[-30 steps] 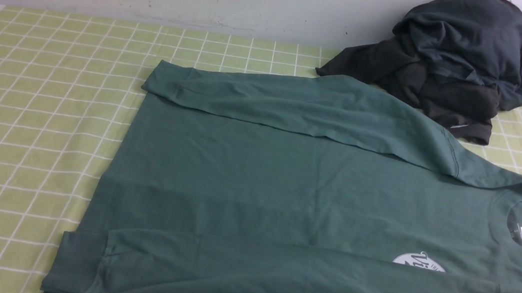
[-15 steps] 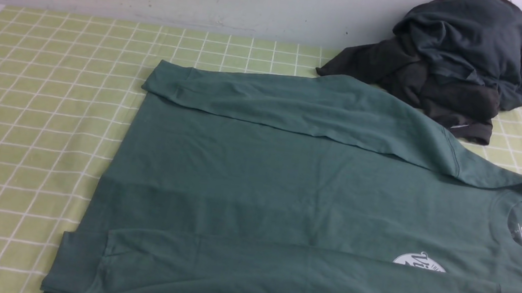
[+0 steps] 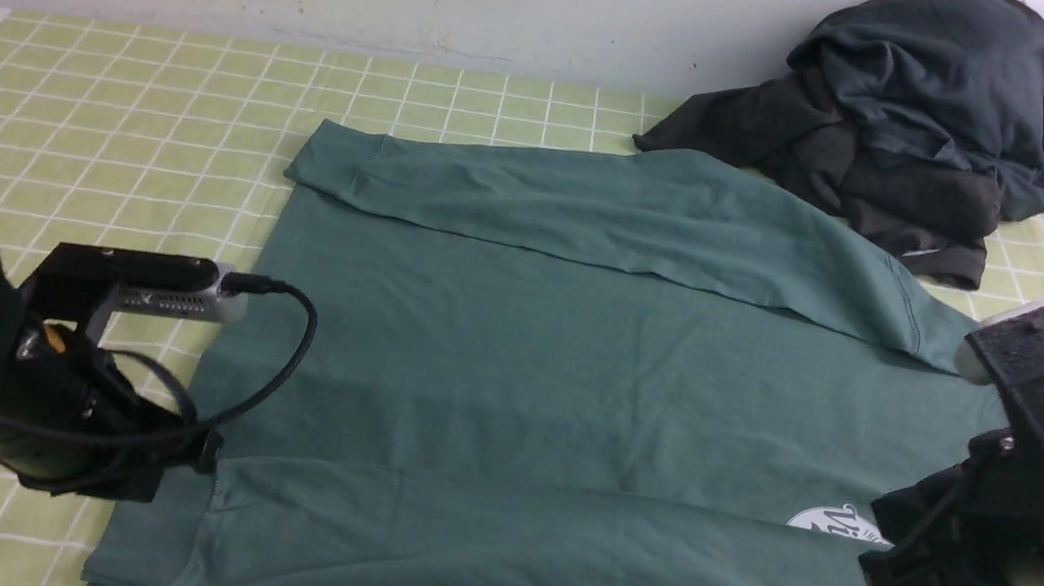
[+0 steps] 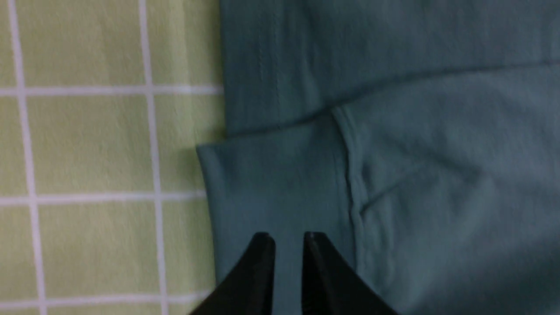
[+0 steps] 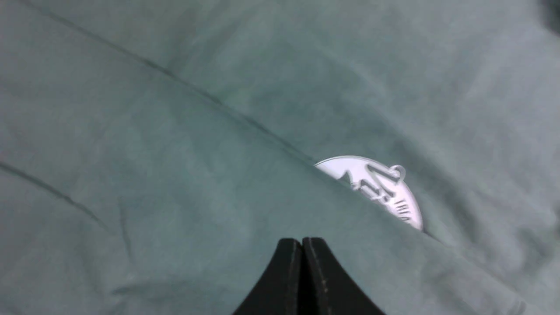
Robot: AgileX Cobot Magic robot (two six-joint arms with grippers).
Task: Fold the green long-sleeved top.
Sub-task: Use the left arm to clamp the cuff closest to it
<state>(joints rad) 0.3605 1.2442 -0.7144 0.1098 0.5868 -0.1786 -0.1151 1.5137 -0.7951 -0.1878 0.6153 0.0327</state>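
Both arms had been brought in over the top, spread flat from near the table's back edge to its near edge. The left gripper was slightly parted above a cuff, the right gripper clenched and empty; a fold seemed about to begin.

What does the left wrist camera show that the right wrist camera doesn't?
Only the left wrist view shows the checked tablecloth, the sleeve cuff and the left pincer, its tips slightly apart. Only the right wrist view shows the white round logo, half hidden under a fold, and the right pincer, its tips pressed together. Both show the green long-sleeved top beneath a black pincer.
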